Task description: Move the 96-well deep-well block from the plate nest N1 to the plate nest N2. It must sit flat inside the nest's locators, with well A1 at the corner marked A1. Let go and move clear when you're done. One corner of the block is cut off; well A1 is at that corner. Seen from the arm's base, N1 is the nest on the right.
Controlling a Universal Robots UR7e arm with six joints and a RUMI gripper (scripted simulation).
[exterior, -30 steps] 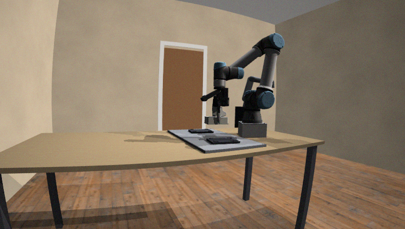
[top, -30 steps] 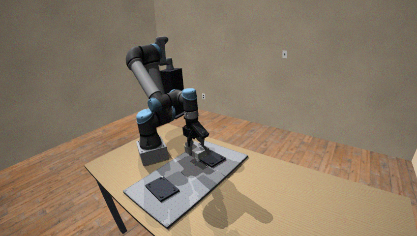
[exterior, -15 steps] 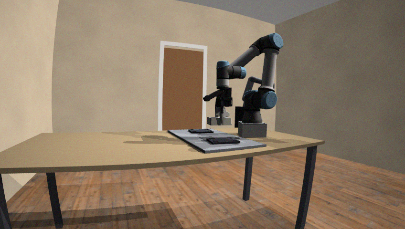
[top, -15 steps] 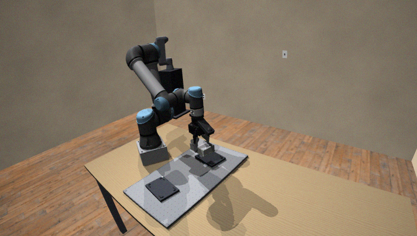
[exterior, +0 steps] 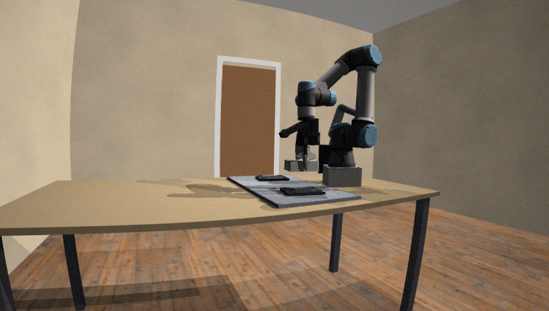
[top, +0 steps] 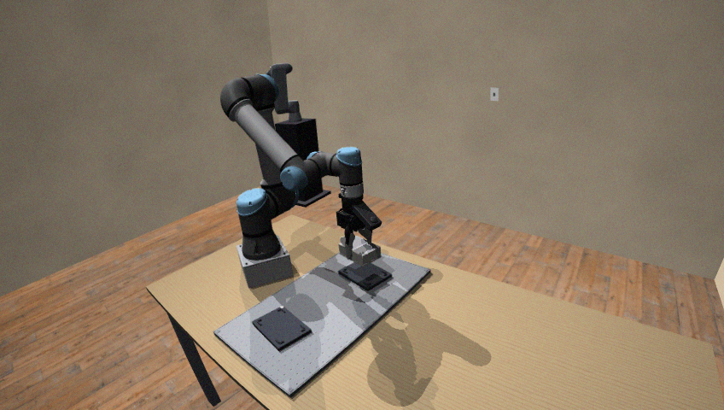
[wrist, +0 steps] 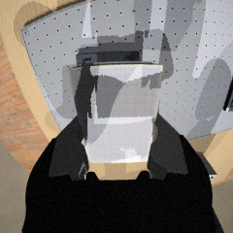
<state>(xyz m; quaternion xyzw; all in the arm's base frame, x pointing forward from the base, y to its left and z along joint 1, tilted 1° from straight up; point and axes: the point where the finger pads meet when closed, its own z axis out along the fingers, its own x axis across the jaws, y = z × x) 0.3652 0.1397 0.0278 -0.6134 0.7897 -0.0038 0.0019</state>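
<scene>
My gripper (top: 358, 243) is shut on the pale grey deep-well block (top: 360, 251) and holds it in the air, level, a little above the grey perforated plate (top: 324, 309). The block hangs over the dark nest N2 (top: 364, 275), the far nest in the top view and the near one (exterior: 302, 190) in the exterior view, where the block (exterior: 301, 165) floats clear above it. In the wrist view the block (wrist: 121, 114) fills the space between my fingers and hides most of N2 (wrist: 109, 54). Nest N1 (top: 282, 327) (exterior: 272, 177) is empty. I cannot make out the cut corner.
The arm's grey base block (top: 265, 266) stands on the table beside the plate. The plate lies near the table's left edge (top: 167, 304) in the top view. A small white mark (top: 280, 307) sits at one corner of N1.
</scene>
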